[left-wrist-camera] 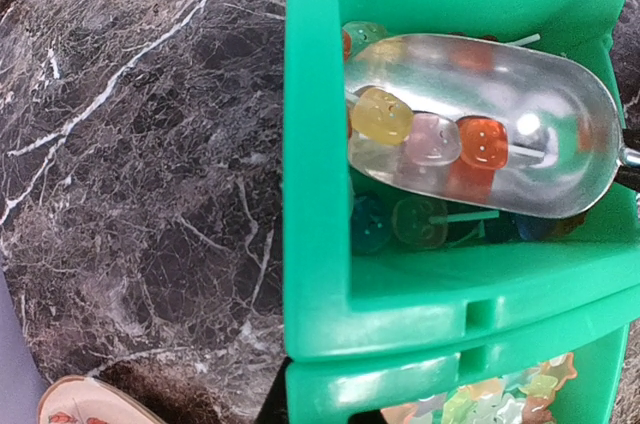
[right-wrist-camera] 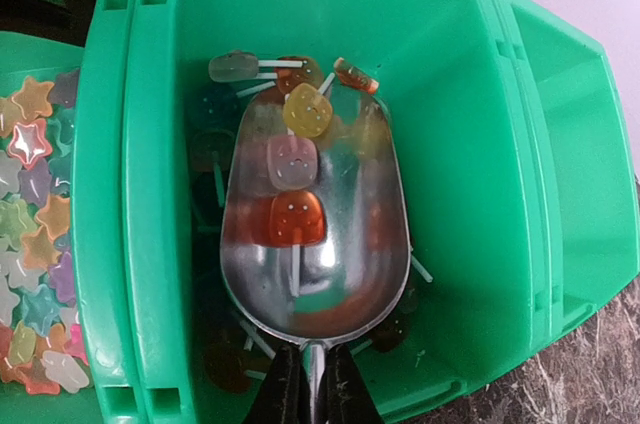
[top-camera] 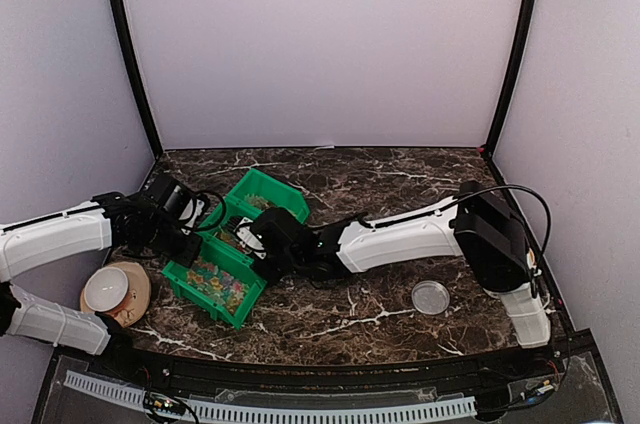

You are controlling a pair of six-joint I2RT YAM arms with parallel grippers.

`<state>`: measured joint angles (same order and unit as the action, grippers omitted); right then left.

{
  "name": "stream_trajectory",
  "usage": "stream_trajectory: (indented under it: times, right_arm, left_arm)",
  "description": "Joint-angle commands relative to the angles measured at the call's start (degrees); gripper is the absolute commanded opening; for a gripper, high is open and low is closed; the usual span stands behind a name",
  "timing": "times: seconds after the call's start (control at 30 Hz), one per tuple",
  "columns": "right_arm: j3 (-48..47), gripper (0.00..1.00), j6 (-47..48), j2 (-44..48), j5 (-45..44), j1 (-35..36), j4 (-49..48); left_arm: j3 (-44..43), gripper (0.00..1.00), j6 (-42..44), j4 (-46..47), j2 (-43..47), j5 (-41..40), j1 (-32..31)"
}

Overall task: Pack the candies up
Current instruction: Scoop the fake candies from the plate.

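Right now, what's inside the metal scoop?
Three candies sit in the scoop: yellow, pale pink, orange. More candies lie beneath it in the green bin, mostly hidden by its bowl.

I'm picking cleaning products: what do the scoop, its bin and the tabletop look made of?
The scoop: polished metal, likely steel; it mirrors the candies. The bin: smooth moulded green plastic, soft sheen. The tabletop: dark white-veined marble or marble-look laminate; cannot tell which.

Bright, even overhead light; glare on the metal scoop (right-wrist-camera: 325, 279); top view soft, wrist views sharp.
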<state>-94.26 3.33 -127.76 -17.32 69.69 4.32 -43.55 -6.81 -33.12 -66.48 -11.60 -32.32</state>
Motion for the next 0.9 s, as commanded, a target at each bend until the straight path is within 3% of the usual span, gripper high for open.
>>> stream_trajectory:
  times: [0.0, 0.87]
  right_arm:
    - [5.22, 0.0, -0.56, 1.7, 3.72, 0.27, -7.79]
    - [25.22, 0.0, -1.31, 12.61, -5.08, -0.26, -31.31]
  left_arm:
    - [-1.61, 0.0, 0.75, 6.7, 3.37, 2.74, -0.91]
    - [-1.67, 0.0, 0.7, 6.49, 3.11, 2.28, -0.91]
